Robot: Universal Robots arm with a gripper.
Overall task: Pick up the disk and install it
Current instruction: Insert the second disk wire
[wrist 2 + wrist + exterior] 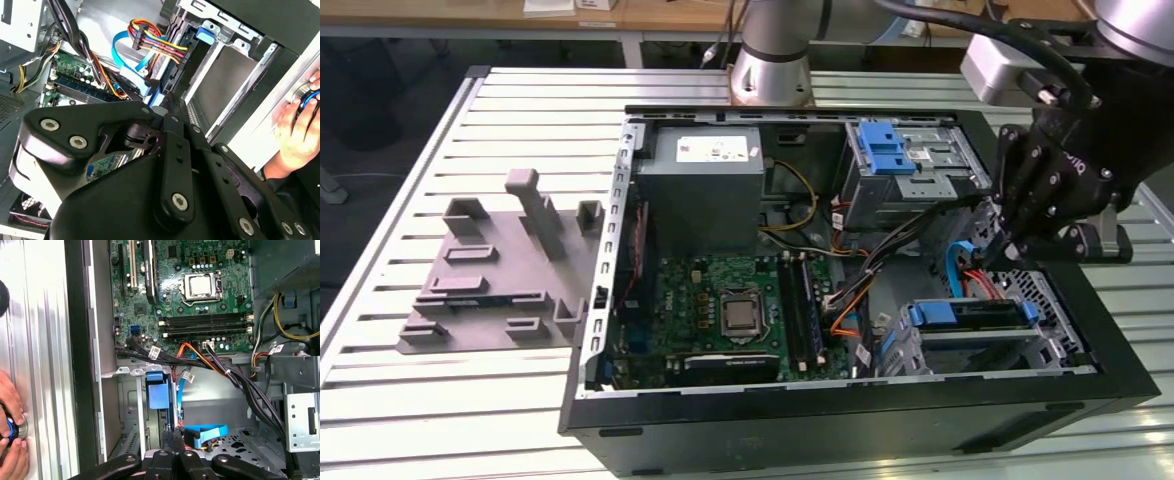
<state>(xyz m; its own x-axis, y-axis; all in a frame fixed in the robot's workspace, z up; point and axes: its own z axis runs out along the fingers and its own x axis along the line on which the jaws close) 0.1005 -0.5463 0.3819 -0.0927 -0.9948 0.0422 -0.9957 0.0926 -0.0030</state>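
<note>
Open tower PC case point(854, 415) lies on its side on the slatted aluminium table point(400, 400), arm reaching in from the exterior view's right. Gripper point(1001, 262) hangs inside the case, just above the lower drive cage point(1047, 345). In the first wrist view its fingers point(167, 440) look pressed together with nothing between them; it's the same in the second wrist view. The disk point(974, 316) isn't in the gripper. It sits in that lower cage, blue carrier end facing the motherboard point(734, 305), with the silver body running back into the cage. In the first wrist view the disk's blue end point(159, 392) is just ahead of the fingertips, close, but I can't tell if they touch. A blue flat data cable point(207, 432) loops right beside the gripper tips, and a bundle of black and orange wires crosses between cage and board. Grey power supply box point(700, 185) and an upper bay with a blue latch point(894, 150) sit at the far end. A grey 3D-printed fixture point(494, 270) lies on the table at the exterior view's left, well apart. A person's hand point(300, 125) rests on a round blue-ringed knob point(10, 429) on the table outside the case wall.
</note>
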